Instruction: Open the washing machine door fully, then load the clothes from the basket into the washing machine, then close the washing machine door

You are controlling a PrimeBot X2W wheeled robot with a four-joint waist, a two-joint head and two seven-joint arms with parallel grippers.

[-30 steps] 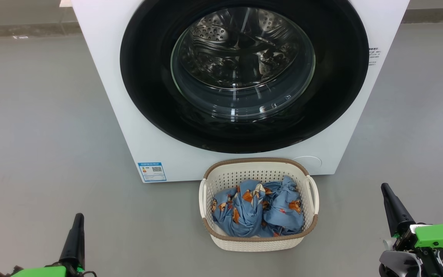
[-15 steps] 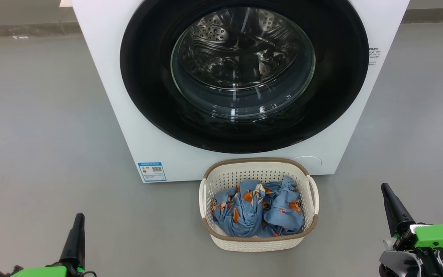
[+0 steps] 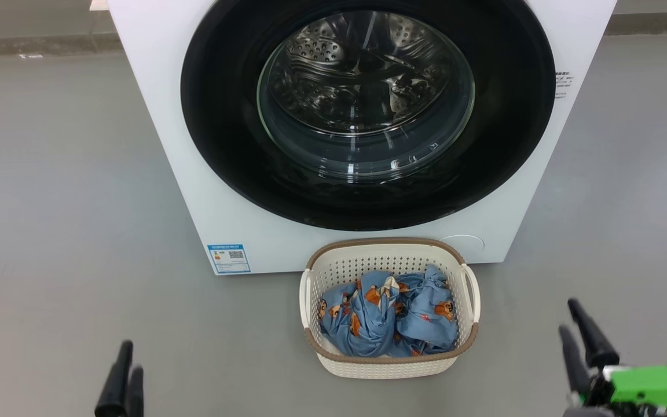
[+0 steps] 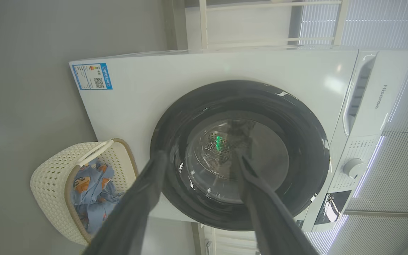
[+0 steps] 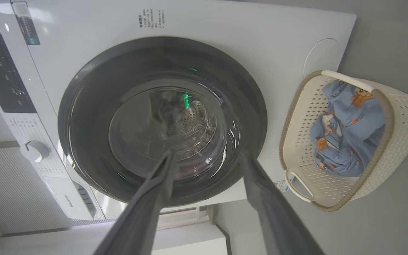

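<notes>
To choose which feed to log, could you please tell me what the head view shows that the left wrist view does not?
The head view adds the right gripper, open, and a round flap low on the washing machine. The left wrist view adds the control knob and the branded drawer. Both share the shut washing machine door, the basket holding the clothes, and the blue label.

Spread right hand [image 5: 207,154] before washing machine door [image 5: 161,117]
</notes>
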